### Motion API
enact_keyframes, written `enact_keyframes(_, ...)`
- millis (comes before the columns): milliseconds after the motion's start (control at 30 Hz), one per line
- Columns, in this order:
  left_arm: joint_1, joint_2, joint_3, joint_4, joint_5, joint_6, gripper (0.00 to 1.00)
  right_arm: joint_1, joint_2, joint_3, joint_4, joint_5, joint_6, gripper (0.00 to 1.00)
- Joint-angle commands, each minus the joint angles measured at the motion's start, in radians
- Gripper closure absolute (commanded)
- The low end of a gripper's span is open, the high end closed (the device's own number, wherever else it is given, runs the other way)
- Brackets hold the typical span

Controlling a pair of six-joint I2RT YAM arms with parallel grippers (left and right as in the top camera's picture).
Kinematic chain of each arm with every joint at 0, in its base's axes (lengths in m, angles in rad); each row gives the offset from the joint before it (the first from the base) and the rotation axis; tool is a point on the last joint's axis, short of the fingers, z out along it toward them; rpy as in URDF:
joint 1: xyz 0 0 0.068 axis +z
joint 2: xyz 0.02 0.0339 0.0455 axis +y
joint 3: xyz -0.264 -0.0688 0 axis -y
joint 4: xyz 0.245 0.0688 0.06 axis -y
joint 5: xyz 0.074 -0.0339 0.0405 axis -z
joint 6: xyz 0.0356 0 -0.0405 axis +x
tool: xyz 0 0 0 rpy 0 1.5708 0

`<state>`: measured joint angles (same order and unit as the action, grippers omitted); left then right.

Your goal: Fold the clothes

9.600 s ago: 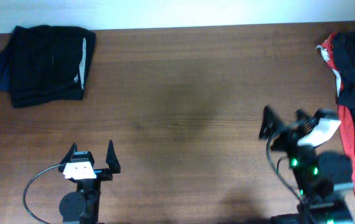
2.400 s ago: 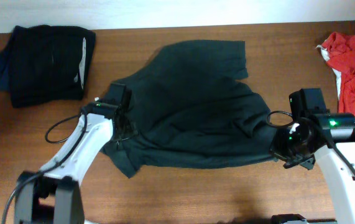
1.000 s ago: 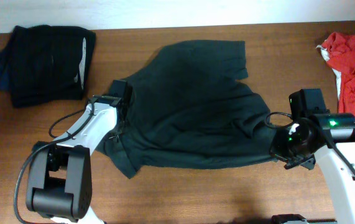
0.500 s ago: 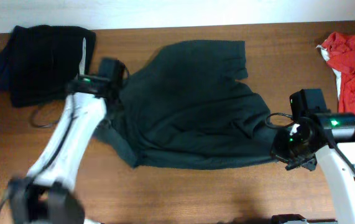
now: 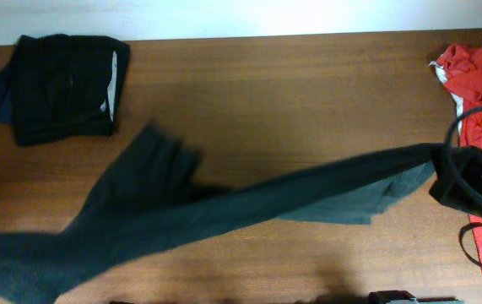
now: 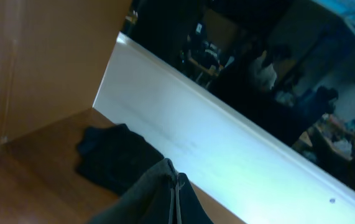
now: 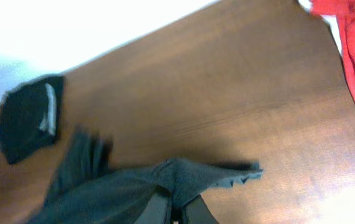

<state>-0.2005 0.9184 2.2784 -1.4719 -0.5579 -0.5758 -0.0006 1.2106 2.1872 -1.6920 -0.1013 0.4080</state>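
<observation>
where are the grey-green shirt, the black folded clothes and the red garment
grey-green shirt (image 5: 224, 211): overhead, middle of its stretched band
black folded clothes (image 5: 59, 84): overhead, centre of the pile
red garment (image 5: 474, 72): overhead, upper crumpled part

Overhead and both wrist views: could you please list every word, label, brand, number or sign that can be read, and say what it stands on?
No text can be read in any view.
Folded black garment: a pale strip runs along its edge, perhaps a print or label, too small and blurred to read.
Grey-green T-shirt: motion-blurred, no print visible.
Red garment: no lettering visible.
</observation>
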Motion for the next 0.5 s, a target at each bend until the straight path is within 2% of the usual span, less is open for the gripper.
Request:
enact_keyframes(0,0.003,0.060,-0.027,0.013,-0.031,0.016,0.99,-0.006,0.016,0.058,0.042,0.017,0.001,0.96)
enact_keyframes(133,0.003,0.290,-0.131,0.061,0.000,0.016,0.99,-0.006,0.190,0.058,0.120,0.053,0.018,0.96)
enact_keyframes(167,0.003,0.389,-0.133,0.075,0.019,0.019,0.99,-0.006,0.254,0.058,0.163,0.052,0.018,0.96)
enact_keyframes(200,0.003,0.527,-0.133,0.140,0.092,0.079,1.00,-0.006,0.319,0.058,0.219,0.038,0.018,0.96)
enact_keyframes(233,0.003,0.633,-0.133,0.210,0.146,0.127,1.00,-0.006,0.390,0.058,0.288,-0.015,0.018,0.96)
enact_keyframes(300,0.003,0.852,-0.089,0.306,0.154,0.167,1.00,-0.010,0.500,0.066,0.430,-0.189,-0.010,0.96)
enact_keyframes(367,0.003,0.950,0.099,0.308,0.114,0.261,0.99,-0.065,0.530,0.158,0.519,-0.283,-0.008,0.96)
enact_keyframes(433,0.022,0.952,0.323,0.319,0.089,0.272,1.00,-0.137,0.528,0.292,0.539,-0.330,-0.008,0.96)
enact_keyframes(467,0.041,0.949,0.491,0.311,0.104,0.272,1.00,-0.224,0.528,0.442,0.529,-0.374,-0.007,0.96)
